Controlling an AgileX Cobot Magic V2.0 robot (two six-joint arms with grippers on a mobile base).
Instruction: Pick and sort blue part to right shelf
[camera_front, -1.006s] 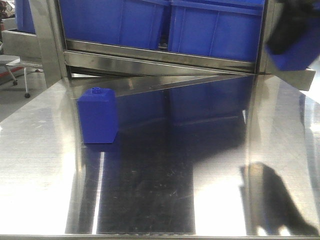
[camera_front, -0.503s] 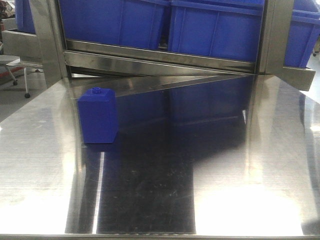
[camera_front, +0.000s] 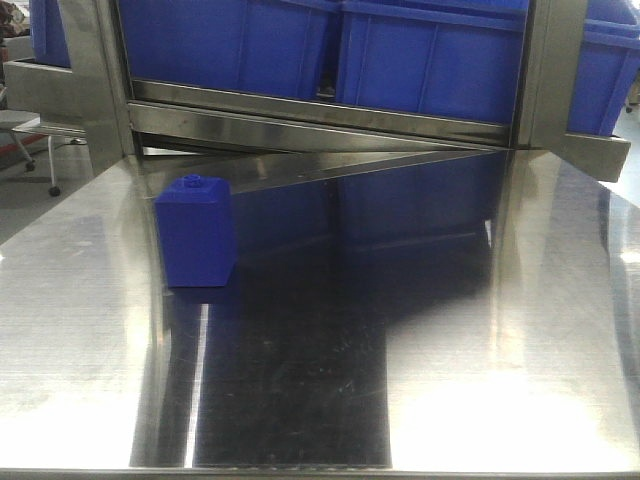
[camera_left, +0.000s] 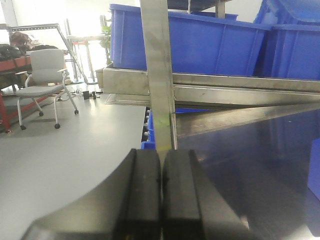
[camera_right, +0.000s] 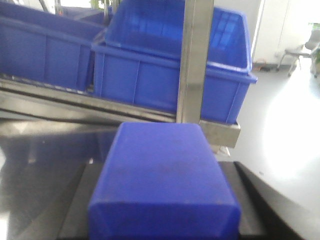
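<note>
Right wrist-mounted view: blue part (camera_right: 162, 170) clamped in right claw (camera_right: 162, 215); left claw (camera_left: 161, 200) pressed together.

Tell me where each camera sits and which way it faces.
Front-facing: behind the steel table, looking across at the studded blue block and the right shelf; no arm shows.
Left wrist: above the shut left gripper, facing a shelf post, with a chair at left.
Right wrist: behind the right gripper, shut on the blue part, facing the right shelf.
All share the blue bins.
</note>
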